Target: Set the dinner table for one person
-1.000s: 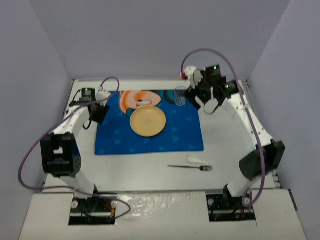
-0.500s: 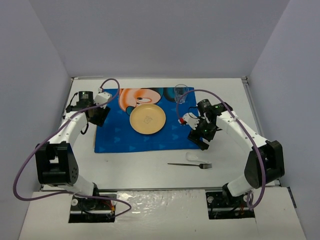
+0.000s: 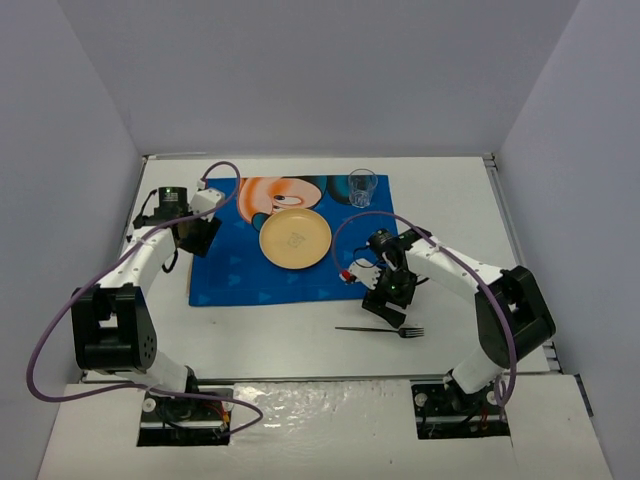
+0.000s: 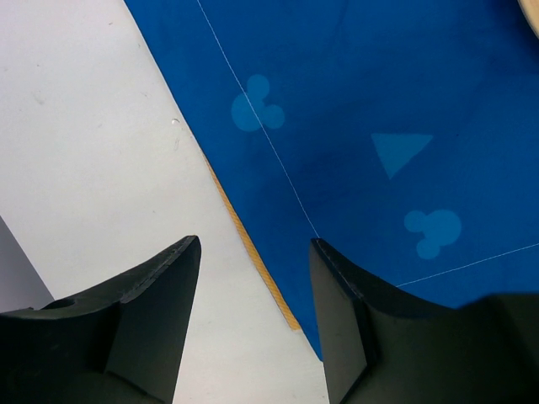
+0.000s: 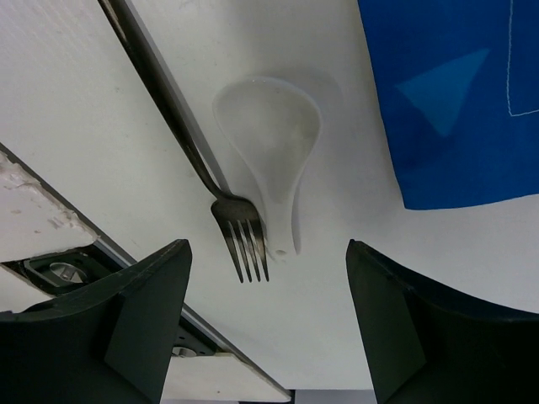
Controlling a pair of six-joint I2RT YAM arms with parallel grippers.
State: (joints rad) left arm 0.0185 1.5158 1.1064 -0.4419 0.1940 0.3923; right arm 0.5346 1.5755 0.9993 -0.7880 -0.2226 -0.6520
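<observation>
White spoon (image 5: 269, 135), fork (image 5: 173, 109) below R gripper (image 5: 266, 248), spread.

No readable text anywhere, honestly. The blue placemat (image 3: 300, 285) just has a cartoon mouse picture at its far end plus pale mouse-head and triangle shapes, no lettering. The yellow plate (image 3: 295, 240) has a faint mark mid-plate, too small to make out.
</observation>
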